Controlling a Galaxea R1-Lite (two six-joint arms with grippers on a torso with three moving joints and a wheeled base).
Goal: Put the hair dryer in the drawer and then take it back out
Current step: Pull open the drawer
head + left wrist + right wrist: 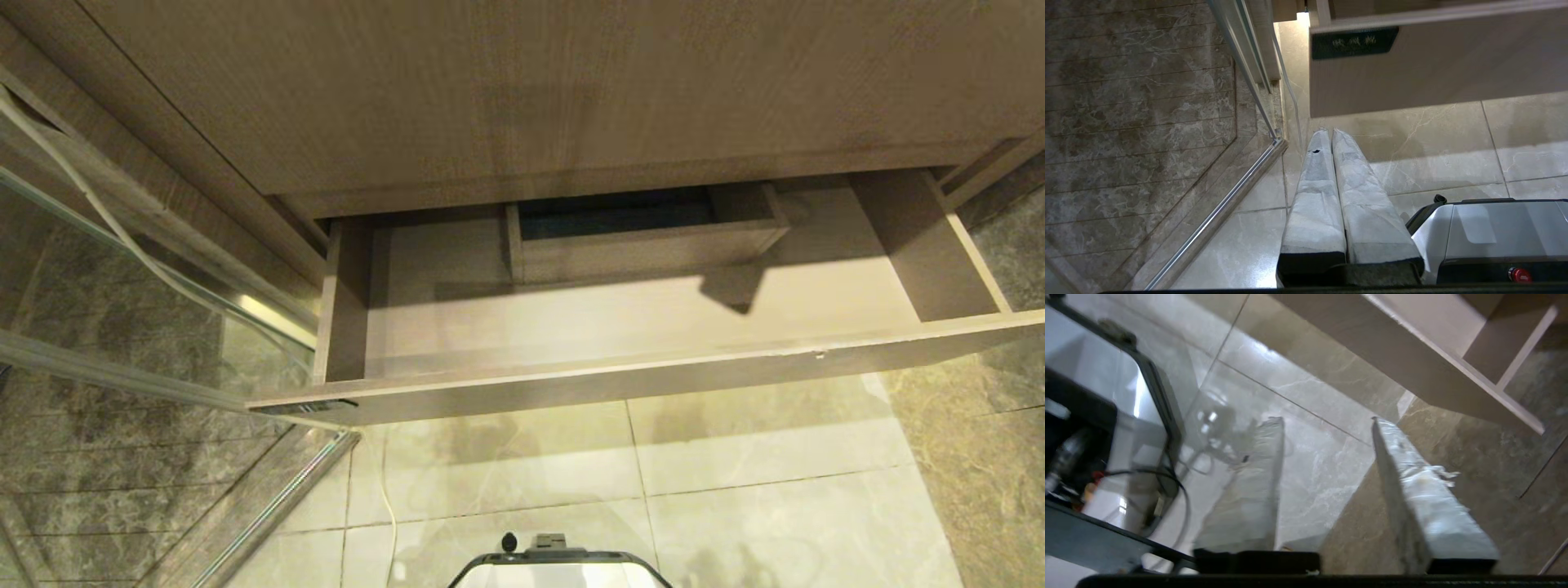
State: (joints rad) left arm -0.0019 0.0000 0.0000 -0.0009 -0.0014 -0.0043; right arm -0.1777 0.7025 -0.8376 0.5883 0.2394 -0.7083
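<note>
The drawer (620, 327) stands pulled partly out below the tall wood panel (522, 90), and its pale floor is seen bare from the head view; the boxed cut-out (629, 233) at its middle back holds nothing visible either. The dryer cannot be found in any of the three views, so its place cannot be told, and whether the step in hand is the putting in or the taking out is only to be guessed at; with nothing in the drawer and nothing gripped, locating the dryer is judged to come first. The tiled floor (735, 490) and a glass shower door (122, 269) lie to the robot's left, with a thin white cable (384, 498) trailing over the tiles. The right end effector (1327, 428) hangs over the floor just outside the drawer's right front corner, its fingers apart and empty. The left end effector (1329, 136) is held low beside the base, its fingers together on nothing. A good approach would be made from above the drawer's open front, with the front edge and side walls cleared before anything is lowered, and the cut-out box avoided.
</note>
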